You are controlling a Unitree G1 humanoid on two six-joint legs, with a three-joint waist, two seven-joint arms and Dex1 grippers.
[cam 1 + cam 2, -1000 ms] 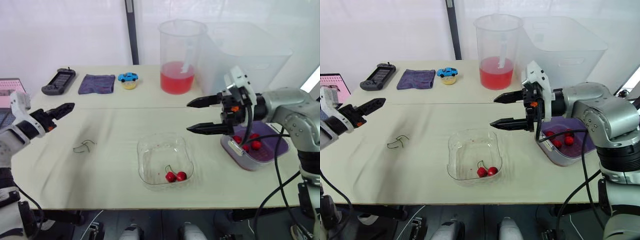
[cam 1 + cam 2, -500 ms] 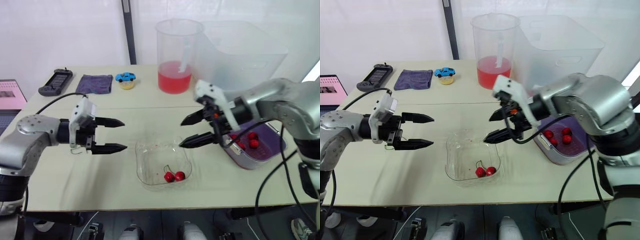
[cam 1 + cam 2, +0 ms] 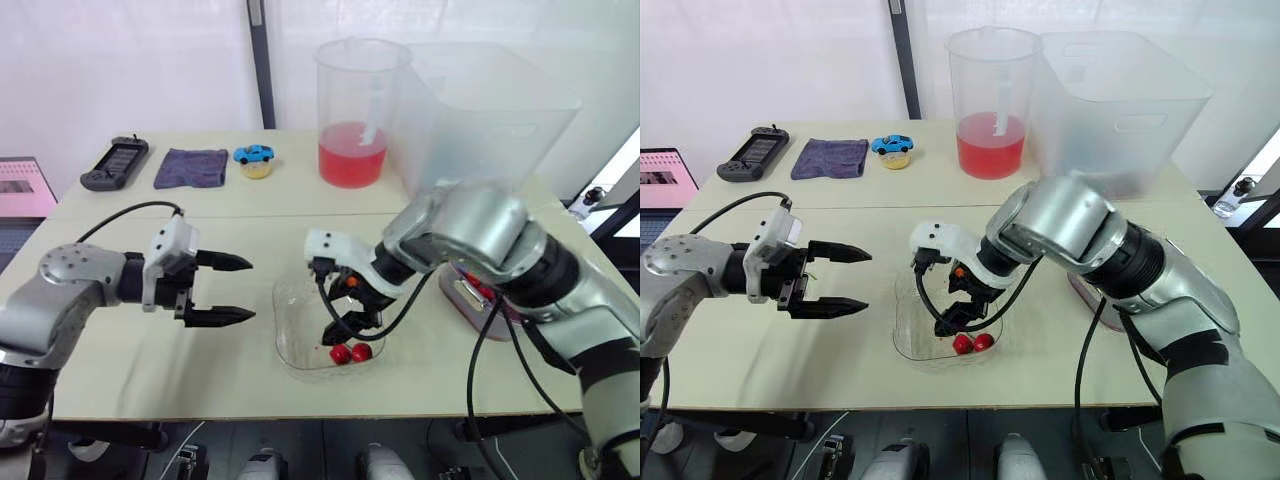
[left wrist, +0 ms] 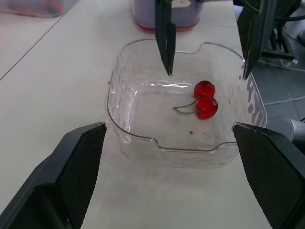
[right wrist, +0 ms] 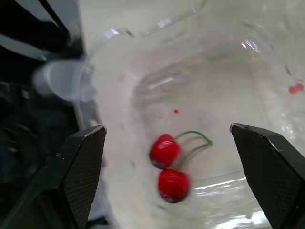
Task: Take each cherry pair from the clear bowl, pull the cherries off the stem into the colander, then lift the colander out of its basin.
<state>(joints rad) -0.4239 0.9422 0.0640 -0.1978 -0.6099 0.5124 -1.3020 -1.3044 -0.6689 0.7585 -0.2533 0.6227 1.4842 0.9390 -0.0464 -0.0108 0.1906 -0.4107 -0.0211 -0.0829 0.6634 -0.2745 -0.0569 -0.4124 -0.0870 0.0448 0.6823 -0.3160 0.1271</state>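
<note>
Beige tabletop (image 3: 200, 362), cherry pair (image 3: 351, 352) in clear bowl (image 3: 284, 325) under wide right pincer (image 5: 167, 129), left pincer (image 3: 251, 289) wide.

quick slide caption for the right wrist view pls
Open right gripper poised over the single cherry pair lying in the clear bowl.

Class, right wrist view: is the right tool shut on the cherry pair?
No, the right tool stands wide open, the cherry pair lying loose in the clear bowl.
</note>
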